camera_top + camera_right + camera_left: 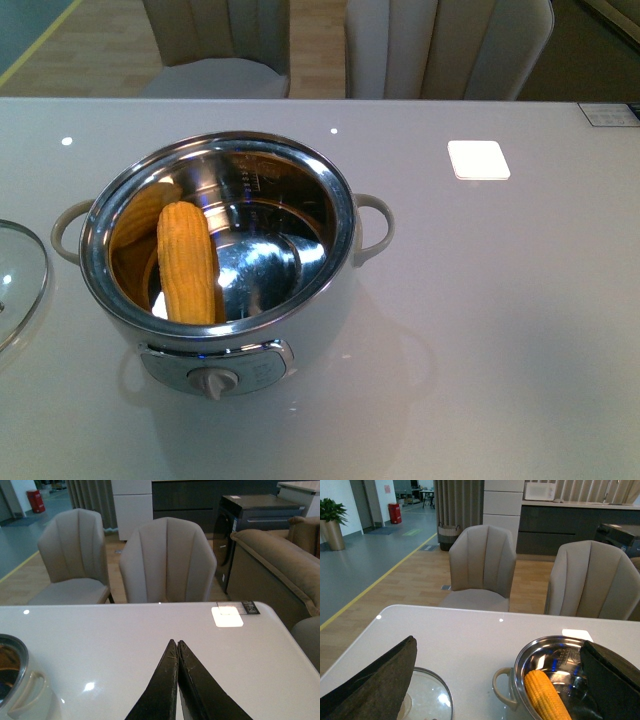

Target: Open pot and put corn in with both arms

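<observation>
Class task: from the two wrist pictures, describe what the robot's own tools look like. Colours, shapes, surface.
Left tool: two broad, flat, dark grey-black fingers with a rough, felt-like surface and rounded tips. Right tool: two slim black fingers tapering to sharp points, faintly scratched. No cables, markings or arm bodies show; the front view shows no arm.

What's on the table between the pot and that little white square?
Nothing. In the front view, the stretch of table between the pot and the white square is bare.
</observation>
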Controlling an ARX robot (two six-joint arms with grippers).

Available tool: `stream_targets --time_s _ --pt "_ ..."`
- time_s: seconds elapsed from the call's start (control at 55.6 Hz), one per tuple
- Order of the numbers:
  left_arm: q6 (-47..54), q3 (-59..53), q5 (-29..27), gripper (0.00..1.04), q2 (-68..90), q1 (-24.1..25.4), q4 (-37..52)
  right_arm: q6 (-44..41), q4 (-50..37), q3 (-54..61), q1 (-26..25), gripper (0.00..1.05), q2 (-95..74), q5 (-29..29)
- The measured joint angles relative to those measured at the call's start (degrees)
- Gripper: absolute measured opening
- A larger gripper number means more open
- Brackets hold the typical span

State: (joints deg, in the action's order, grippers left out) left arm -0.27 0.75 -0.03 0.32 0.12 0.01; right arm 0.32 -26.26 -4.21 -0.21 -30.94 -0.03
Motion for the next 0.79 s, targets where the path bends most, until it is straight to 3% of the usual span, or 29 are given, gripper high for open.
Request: stream_targets --time_s 0.791 --pt "0.0 0.0 0.0 0.98 0.0 0.0 0.0 0.0 14.5 3.2 0.1 0.02 19.1 0.1"
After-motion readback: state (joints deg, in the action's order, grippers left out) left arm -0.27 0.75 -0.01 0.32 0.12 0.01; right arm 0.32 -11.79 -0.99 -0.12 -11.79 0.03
